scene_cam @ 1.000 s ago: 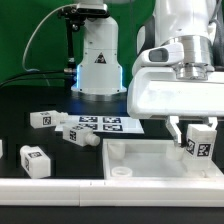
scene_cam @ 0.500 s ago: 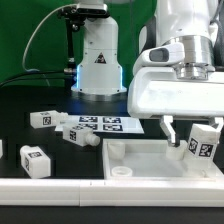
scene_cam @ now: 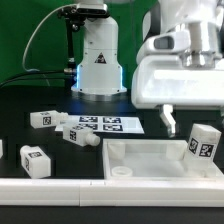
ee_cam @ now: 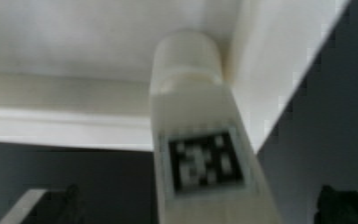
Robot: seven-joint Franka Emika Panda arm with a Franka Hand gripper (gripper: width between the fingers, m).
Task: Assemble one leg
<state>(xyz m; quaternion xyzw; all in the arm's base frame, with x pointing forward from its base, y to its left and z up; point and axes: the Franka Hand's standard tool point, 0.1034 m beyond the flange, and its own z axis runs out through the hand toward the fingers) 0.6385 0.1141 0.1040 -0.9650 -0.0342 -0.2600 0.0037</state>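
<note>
A white leg [scene_cam: 201, 146] with a black-and-white tag stands slightly tilted at the right end of the large white rimmed panel [scene_cam: 140, 152]. My gripper [scene_cam: 190, 122] hangs just above it, open, with one light grey finger [scene_cam: 169, 120] showing to the exterior view's left of the leg. In the wrist view the leg [ee_cam: 202, 130] runs down the middle onto the panel [ee_cam: 69, 110]. The fingertips [ee_cam: 43, 205] stand well apart on either side and do not touch it.
Three more legs lie on the black table: one [scene_cam: 42, 119] at the back left, one [scene_cam: 80, 133] beside the marker board [scene_cam: 106, 124], one [scene_cam: 35, 158] at the front left. The robot base [scene_cam: 97, 62] stands behind. A white rail [scene_cam: 60, 186] runs along the front.
The gripper has let go of the leg and risen; its fingers are now apart and higher. The leg stays standing on the panel, leaning a little.
</note>
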